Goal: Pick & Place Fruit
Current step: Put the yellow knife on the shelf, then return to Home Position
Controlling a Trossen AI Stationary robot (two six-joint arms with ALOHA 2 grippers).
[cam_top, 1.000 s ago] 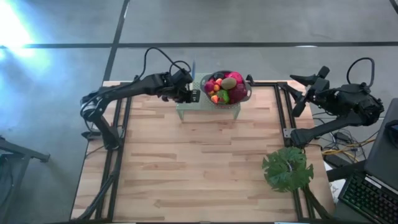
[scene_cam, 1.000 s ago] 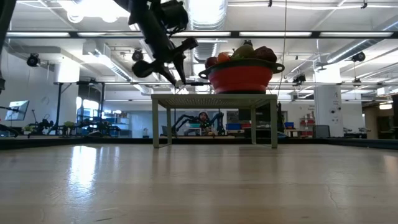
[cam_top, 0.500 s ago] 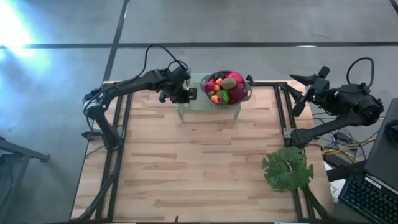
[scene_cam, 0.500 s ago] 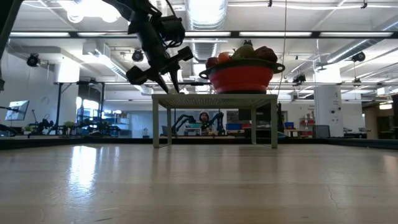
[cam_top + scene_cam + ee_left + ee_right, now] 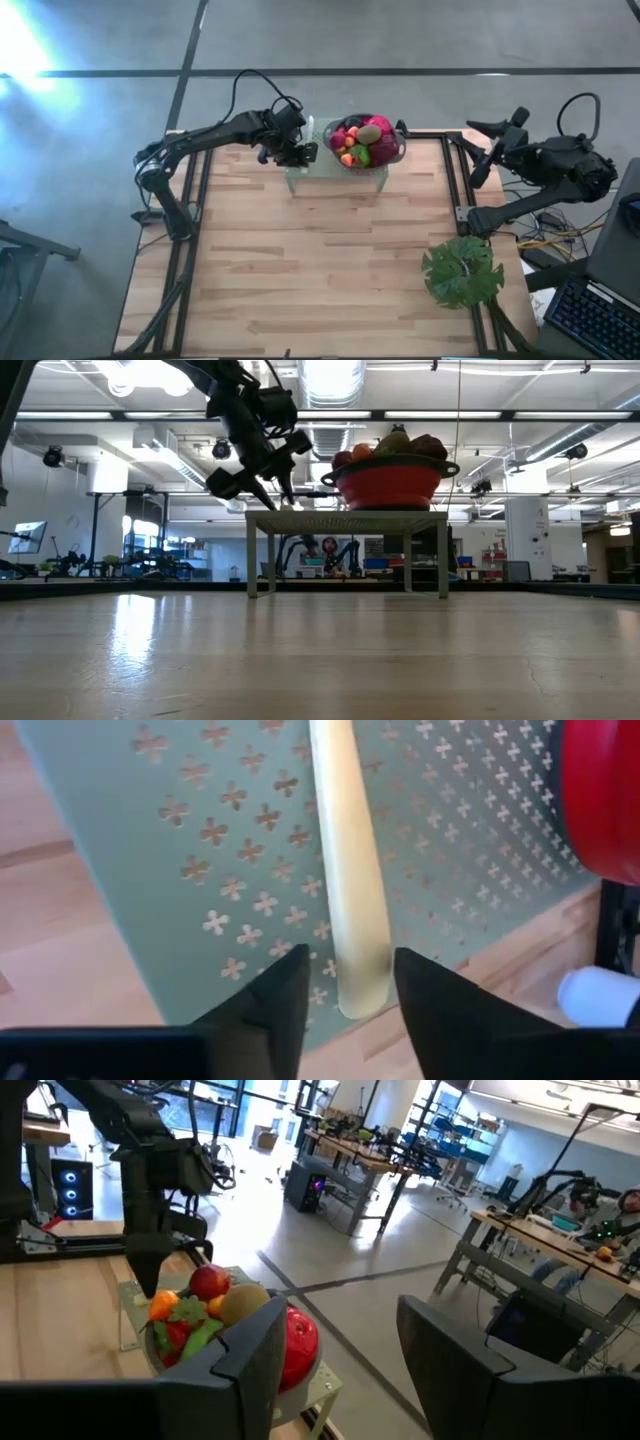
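While the left claw (image 5: pixel 345 995) hangs with its fingers parted astride the pale knife handle (image 5: pixel 345 870) on the green perforated stand (image 5: pixel 300 172), the fruit (image 5: pixel 361 140) sits piled in the red bowl (image 5: pixel 388 484) just beside it, and the right claw (image 5: pixel 330 1350), unclenched and empty, waits off the counter's (image 5: pixel 320 260) far right edge.

Overhead camera looks straight down, low one level across the table; both share the red bowl (image 5: pixel 366 143)
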